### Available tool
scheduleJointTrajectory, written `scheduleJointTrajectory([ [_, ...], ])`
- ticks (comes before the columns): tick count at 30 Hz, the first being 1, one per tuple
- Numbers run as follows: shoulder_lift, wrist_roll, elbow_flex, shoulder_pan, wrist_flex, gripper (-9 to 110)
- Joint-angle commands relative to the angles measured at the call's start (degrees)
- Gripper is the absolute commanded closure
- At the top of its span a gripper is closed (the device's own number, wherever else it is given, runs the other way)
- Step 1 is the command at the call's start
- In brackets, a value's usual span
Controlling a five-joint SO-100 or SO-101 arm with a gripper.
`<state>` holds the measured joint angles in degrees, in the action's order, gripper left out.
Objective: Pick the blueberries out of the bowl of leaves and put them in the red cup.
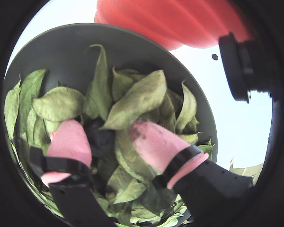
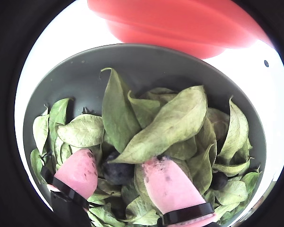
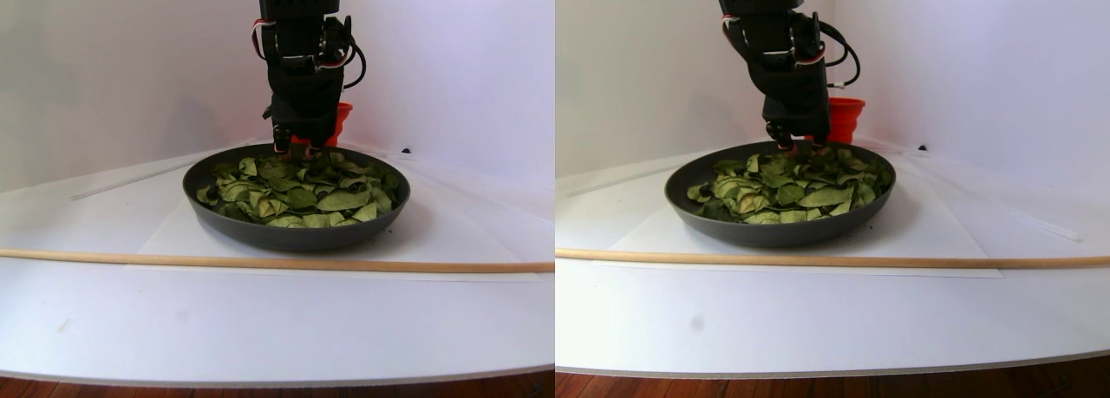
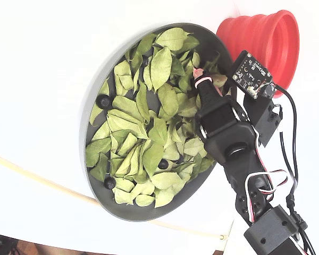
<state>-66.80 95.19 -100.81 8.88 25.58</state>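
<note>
My gripper (image 1: 104,128) (image 2: 119,160) is open, its pink fingertips (image 2: 80,171) pushed down among the light green leaves (image 2: 175,118) near the bowl's (image 2: 146,61) far side. A dark blueberry (image 2: 117,172) (image 1: 100,138) lies between the two fingers, partly under a leaf. In a wrist view another blueberry (image 2: 220,180) shows to the right. The fixed view has the gripper (image 4: 198,75) at the bowl's (image 4: 212,40) edge nearest the red cup (image 4: 260,37), and three more blueberries (image 4: 103,101) (image 4: 163,164) (image 4: 110,183) among the leaves (image 4: 162,64). The red cup (image 1: 170,19) (image 2: 180,19) stands just beyond the bowl (image 1: 85,38).
The stereo pair view shows the arm (image 3: 299,77) standing over the back of the bowl (image 3: 286,233), with the cup (image 3: 343,114) behind it. A thin wooden rod (image 3: 260,261) lies across the white table in front of the bowl. White walls close the back.
</note>
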Motion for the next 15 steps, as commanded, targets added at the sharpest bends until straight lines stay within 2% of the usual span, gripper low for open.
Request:
scheduleJointTrajectory([
  [1, -6.4, -0.9, 0.1, 1.1, 1.0, 83],
  [15, -3.7, -2.5, -1.1, -0.3, 2.2, 83],
])
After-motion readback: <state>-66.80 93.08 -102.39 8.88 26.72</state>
